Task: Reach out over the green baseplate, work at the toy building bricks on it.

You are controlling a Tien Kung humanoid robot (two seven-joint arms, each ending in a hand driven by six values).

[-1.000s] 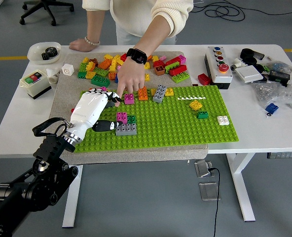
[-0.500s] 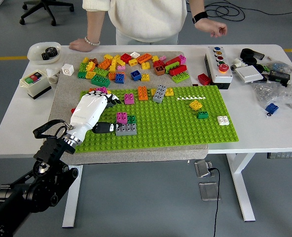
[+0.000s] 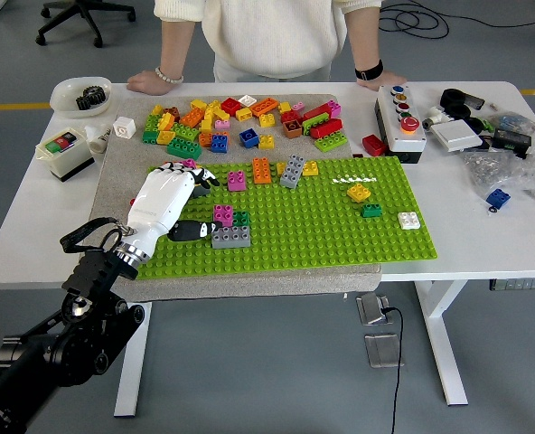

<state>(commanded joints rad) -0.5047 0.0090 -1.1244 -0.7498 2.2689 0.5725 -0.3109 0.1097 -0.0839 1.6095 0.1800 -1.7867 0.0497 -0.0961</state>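
The green baseplate lies on a grey mat in the middle of the table. My left hand, white with black fingertips, rests over the plate's left part with its fingers relaxed and holding nothing. Just to its right stand a magenta brick and a dark green brick behind a grey brick. Along the plate's far edge stand a pink brick, an orange brick, a grey brick and a yellow brick. Yellow, green and white bricks stand to the right.
A heap of loose bricks lies on the mat behind the plate. A person stands at the far side with both hands on the table's far edge. A button box and clutter stand at the right, a switch box and a bowl at the left.
The person's hand was at the pink brick on the plate a second ago; it lifted away and now rests on the table's far edge. My left hand has barely moved.
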